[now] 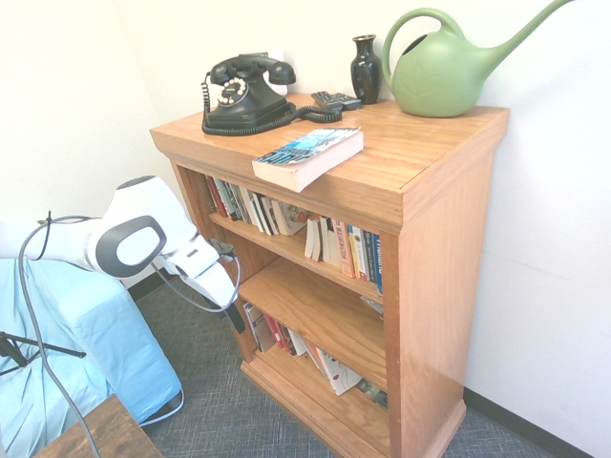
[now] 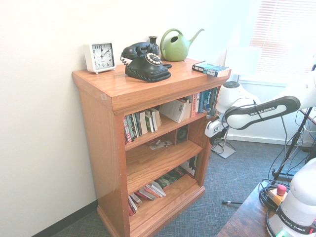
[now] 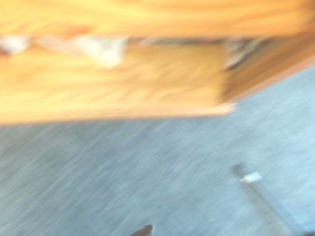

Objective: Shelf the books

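White arm reaching in low, forearm roughly level, wrist bent steeply downward. Gripper [image 1: 235,318] [image 2: 214,139] pointing down and slightly forward, dark fingers hanging below white hand. Jaws apart, nothing between them. Wrist view blurred; fingers not readable there.

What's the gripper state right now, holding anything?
Gripper: open, empty, in front of the shelf; the book lies on the shelf's top.
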### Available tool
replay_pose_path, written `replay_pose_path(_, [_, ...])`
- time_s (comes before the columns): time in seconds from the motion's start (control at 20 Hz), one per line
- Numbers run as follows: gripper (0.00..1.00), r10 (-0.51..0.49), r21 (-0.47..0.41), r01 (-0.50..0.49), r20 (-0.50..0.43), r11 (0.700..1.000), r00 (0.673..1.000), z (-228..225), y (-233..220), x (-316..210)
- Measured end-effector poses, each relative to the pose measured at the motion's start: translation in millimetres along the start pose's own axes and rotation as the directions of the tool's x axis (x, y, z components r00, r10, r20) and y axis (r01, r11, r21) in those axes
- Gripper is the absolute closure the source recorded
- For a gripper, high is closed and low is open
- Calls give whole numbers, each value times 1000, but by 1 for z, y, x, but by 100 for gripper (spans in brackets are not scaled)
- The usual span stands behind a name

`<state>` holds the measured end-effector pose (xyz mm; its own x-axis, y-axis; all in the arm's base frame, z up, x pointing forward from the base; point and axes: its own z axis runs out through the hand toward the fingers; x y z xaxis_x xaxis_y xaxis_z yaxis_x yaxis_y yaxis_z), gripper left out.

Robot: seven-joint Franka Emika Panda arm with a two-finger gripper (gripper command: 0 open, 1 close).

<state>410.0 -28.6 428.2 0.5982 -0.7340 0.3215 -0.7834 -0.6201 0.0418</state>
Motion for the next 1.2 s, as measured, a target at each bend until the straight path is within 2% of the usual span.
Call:
replay_pose_path(0.15, [0,5,-33,-8,-102,999,995,-26,23,17])
replay_pose_path(0.3, [0,5,-80,-25,-232,996,973,-56,49,42])
replay_pose_path(0.65, [0,-80,-226,-34,-477,974,875,-110,73,81])
replay_pose_path(0.95, [0,-189,-376,-69,-606,924,773,-146,60,85])
replay_pose_path(1.2, [0,-279,-495,-102,-633,863,722,-151,27,73])
